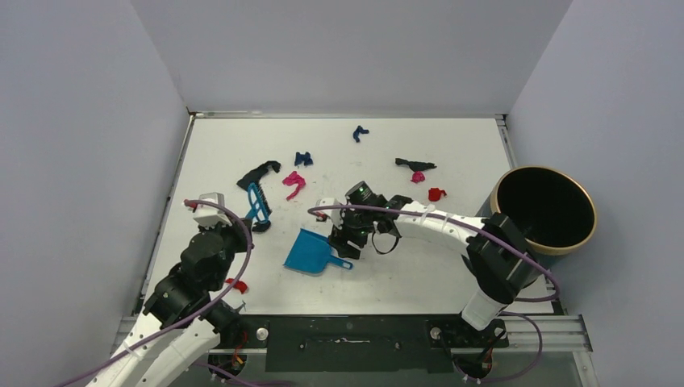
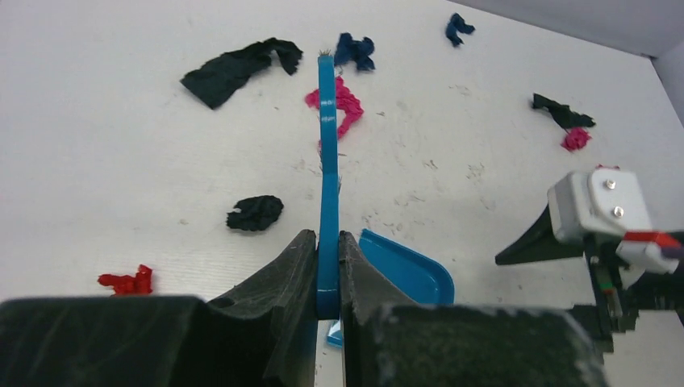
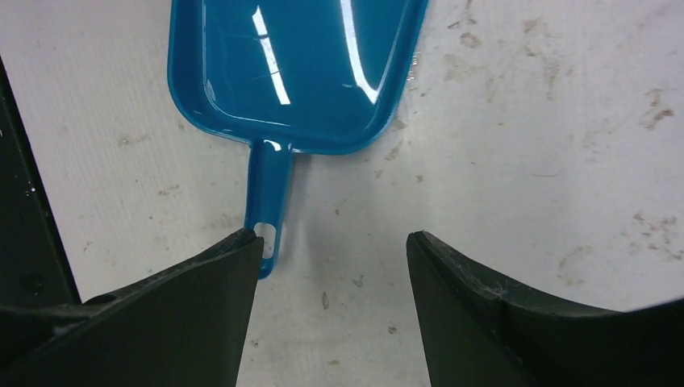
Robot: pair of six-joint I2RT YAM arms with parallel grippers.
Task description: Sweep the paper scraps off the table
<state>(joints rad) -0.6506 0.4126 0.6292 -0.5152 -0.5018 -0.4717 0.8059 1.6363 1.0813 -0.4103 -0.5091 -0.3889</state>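
top view: paper scraps [image 1: 294,182] lie scattered over the table [image 1: 452,145], none in the dustpan [image 1: 310,251]; sweeping seems not yet begun. left wrist: left gripper [image 2: 329,270] clamped on the brush [image 2: 327,121]. right wrist: right gripper [image 3: 332,238] spread apart, empty, by the dustpan handle [image 3: 268,189].

The left arm [image 1: 206,260] and right arm [image 1: 448,226] had black joints and white links, each trailed by a purple cable [image 1: 249,242]. The jaws were dull black wedges.
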